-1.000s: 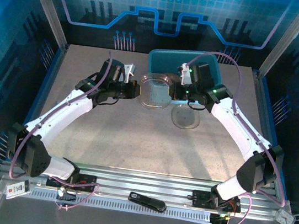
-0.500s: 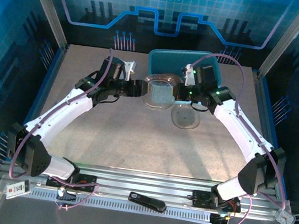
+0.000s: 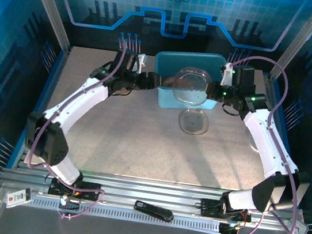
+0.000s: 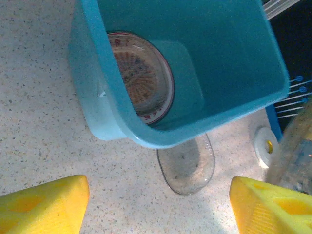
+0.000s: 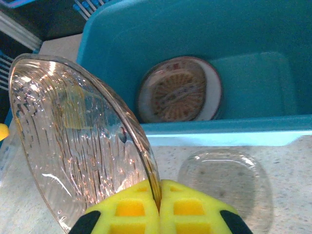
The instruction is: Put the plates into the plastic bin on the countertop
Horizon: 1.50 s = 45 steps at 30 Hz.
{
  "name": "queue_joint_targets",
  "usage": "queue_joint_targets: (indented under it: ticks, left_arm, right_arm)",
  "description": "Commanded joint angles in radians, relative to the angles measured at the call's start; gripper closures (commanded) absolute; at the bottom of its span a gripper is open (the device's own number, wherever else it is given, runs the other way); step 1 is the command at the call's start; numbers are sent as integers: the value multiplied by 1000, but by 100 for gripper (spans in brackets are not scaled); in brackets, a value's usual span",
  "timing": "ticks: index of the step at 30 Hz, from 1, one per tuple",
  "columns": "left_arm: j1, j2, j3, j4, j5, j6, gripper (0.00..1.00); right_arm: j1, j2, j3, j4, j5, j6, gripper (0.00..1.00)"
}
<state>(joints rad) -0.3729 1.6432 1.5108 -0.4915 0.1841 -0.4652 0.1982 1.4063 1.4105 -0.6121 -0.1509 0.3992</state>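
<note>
The teal plastic bin [image 3: 190, 56] stands at the back of the beige countertop [image 3: 131, 131]. My right gripper [image 3: 210, 92] is shut on the rim of a translucent plate [image 3: 192, 85], which hangs tilted over the bin's front part. In the right wrist view the yellow pads [image 5: 131, 209] pinch that plate [image 5: 73, 141] on edge. A round patterned plate [image 5: 178, 95] lies inside the bin [image 5: 195, 29]. Another translucent plate [image 3: 193, 121] rests on the countertop just in front of the bin. My left gripper [image 3: 156, 82] is open by the bin's left wall, and nothing sits between its fingers [image 4: 44, 204].
A small white round object [image 4: 265, 146] lies on the countertop right of the bin. A black handheld device [image 3: 153, 210] rests on the front rail between the arm bases. Blue edging and metal posts border the surface.
My left gripper let go of the translucent plate, opened and drew back to the bin's left wall. My right gripper carried the plate back and up over the bin.
</note>
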Motion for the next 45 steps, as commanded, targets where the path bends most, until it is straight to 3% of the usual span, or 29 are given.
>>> queue_joint_targets:
  ticks: [1,12,16,21,27,34,45]
  left_arm:
    - [4,90,101,-80,-53,-24,24]
    - [-3,418,428,-207,-165,8,28]
    - [-3,472,484,-252,-178,31,43]
    - [-4,455,446,-247,-169,40,64]
    - [-4,410,382,-230,-135,51,77]
    - [-4,357,330,-245,-94,63,81]
    - [-12,224,138,-186,-73,-29,82]
  right_arm:
    - [-50,-12,38,-9,-53,-25,98]
    - [-131,-24,-26,15,-111,-20,98]
    - [-141,-14,-33,12,-114,-22,98]
    - [-149,1,-30,18,-117,-20,98]
    - [-151,22,-5,18,-130,-14,98]
    - [-152,41,30,12,-137,-9,98]
    - [-133,118,129,-41,-157,-11,98]
